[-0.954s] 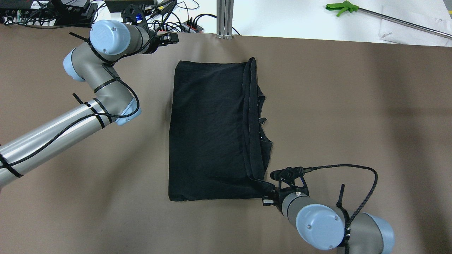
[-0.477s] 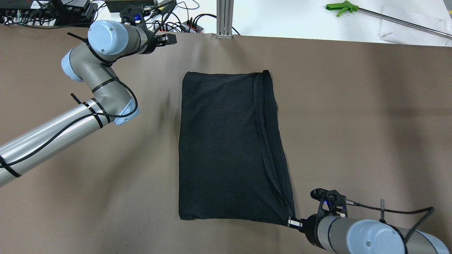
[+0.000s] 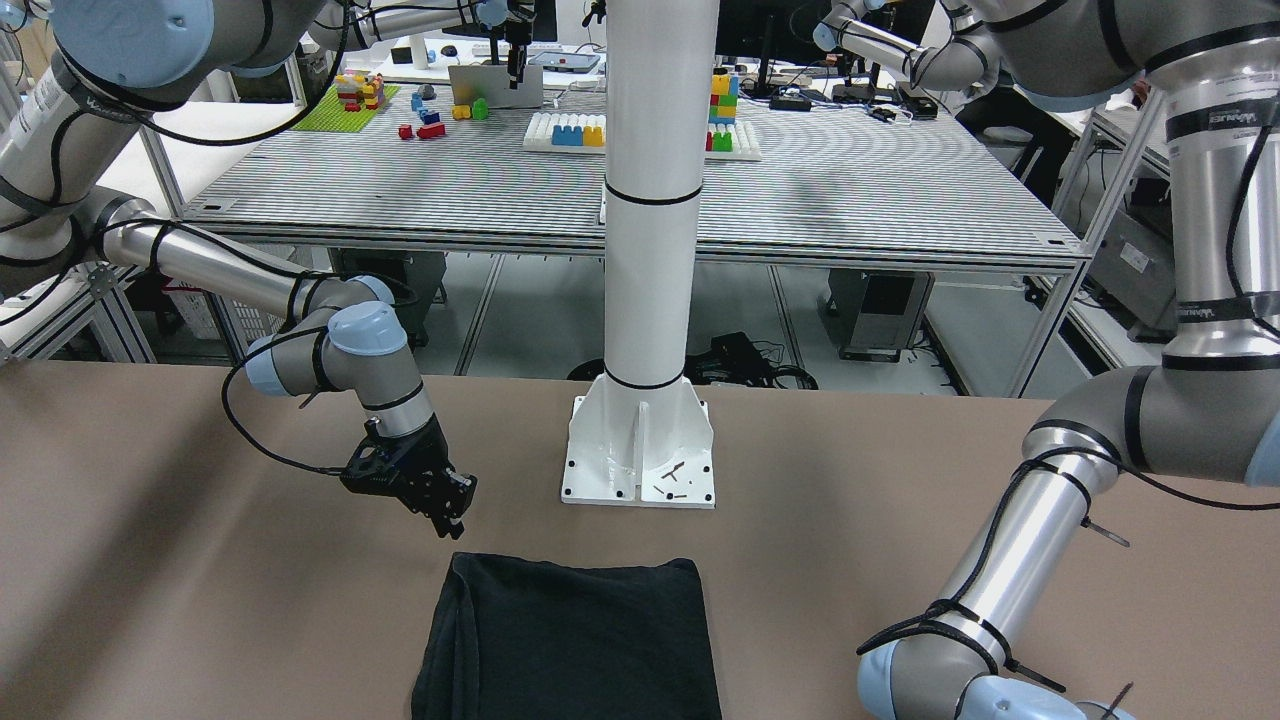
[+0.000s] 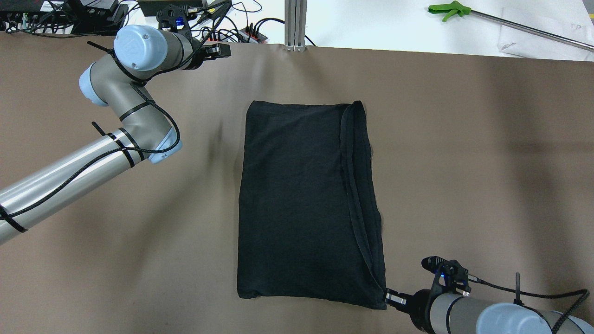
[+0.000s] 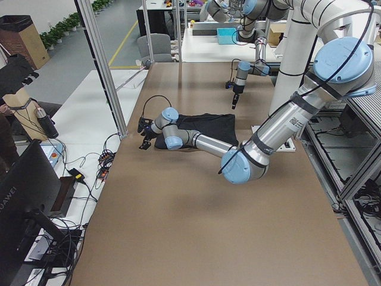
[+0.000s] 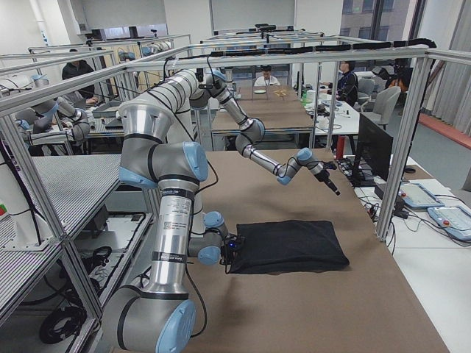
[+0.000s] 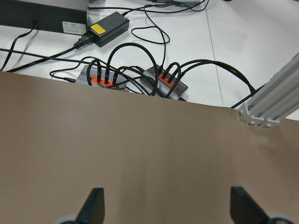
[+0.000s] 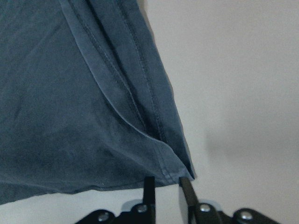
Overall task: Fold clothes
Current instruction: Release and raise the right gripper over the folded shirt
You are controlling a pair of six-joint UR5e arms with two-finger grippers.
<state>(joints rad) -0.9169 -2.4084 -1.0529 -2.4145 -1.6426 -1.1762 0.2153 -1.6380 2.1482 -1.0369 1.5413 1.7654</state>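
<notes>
The clothes (image 4: pixel 301 199) are one black garment that lies flat as a long rectangle mid-table, with a folded hem strip along its right side. It also shows in the front view (image 3: pixel 570 640) and both side views (image 5: pixel 205 124) (image 6: pixel 291 246). My right gripper (image 4: pixel 387 296) sits low at its near right corner. In the right wrist view the corner hem (image 8: pixel 175 168) lies between the two narrow-set fingers (image 8: pixel 149 189), which are opening. My left gripper (image 4: pixel 226 49) hovers at the far table edge, away from the cloth. Its fingers (image 7: pixel 95 207) stand wide apart, with only bare tabletop between them.
The white pole base (image 3: pixel 640 455) stands on the table just behind the garment's near edge. Power strips and cables (image 7: pixel 161 81) lie past the far edge, beside an aluminium post (image 4: pixel 295 25). A green-handled grabber (image 4: pixel 448 10) rests at the back right. People sit in the background.
My right gripper has pulled the garment's near right corner toward the robot and to the right. The cloth slid that way and its bunched right side stretched flat. The left arm barely moved.
</notes>
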